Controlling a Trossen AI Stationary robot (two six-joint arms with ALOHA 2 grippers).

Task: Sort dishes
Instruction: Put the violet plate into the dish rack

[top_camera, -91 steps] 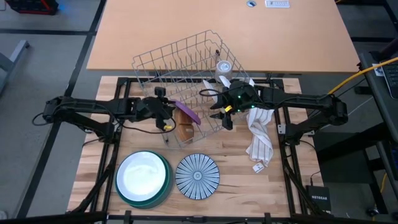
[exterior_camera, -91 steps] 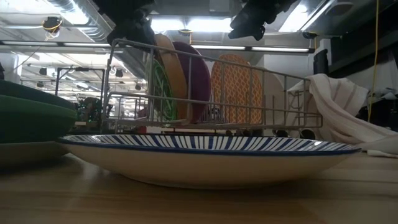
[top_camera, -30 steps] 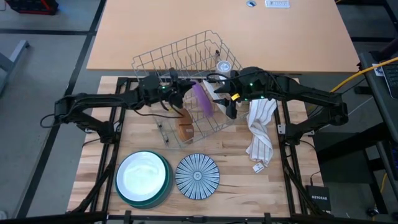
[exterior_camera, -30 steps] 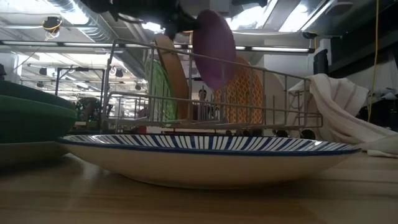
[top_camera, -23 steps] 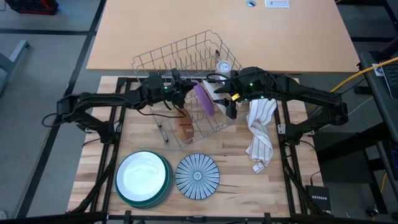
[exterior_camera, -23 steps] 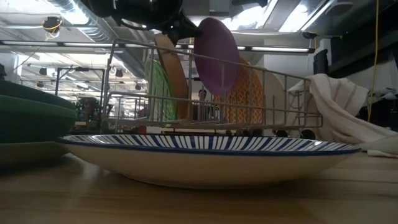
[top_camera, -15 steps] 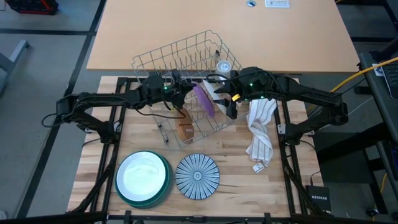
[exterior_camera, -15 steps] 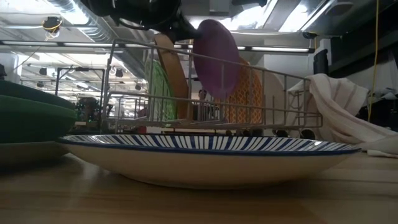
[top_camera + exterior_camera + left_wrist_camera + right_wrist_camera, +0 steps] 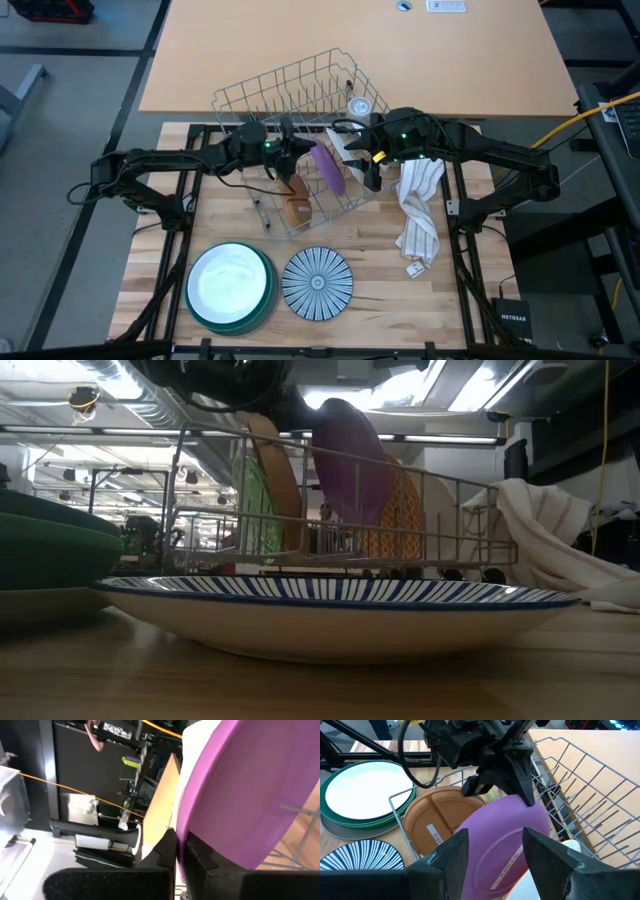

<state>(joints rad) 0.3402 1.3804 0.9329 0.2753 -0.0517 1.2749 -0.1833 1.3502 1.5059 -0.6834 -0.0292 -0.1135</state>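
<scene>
- While raised over the wire rack [image 9: 290, 100], the purple plate [image 9: 328, 167] sits clamped by its rim in the left gripper [image 9: 297, 152], at its 3 o'clock.
- Right gripper [image 9: 368, 176]: jaws spread, empty, plate at its 9 o'clock.

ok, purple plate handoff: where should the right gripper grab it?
Probably the free rim of the purple plate nearest the right gripper. The plate hangs on edge above the wire rack, the left gripper pinches the far rim, and the open right fingers are still short of the near rim.
</scene>
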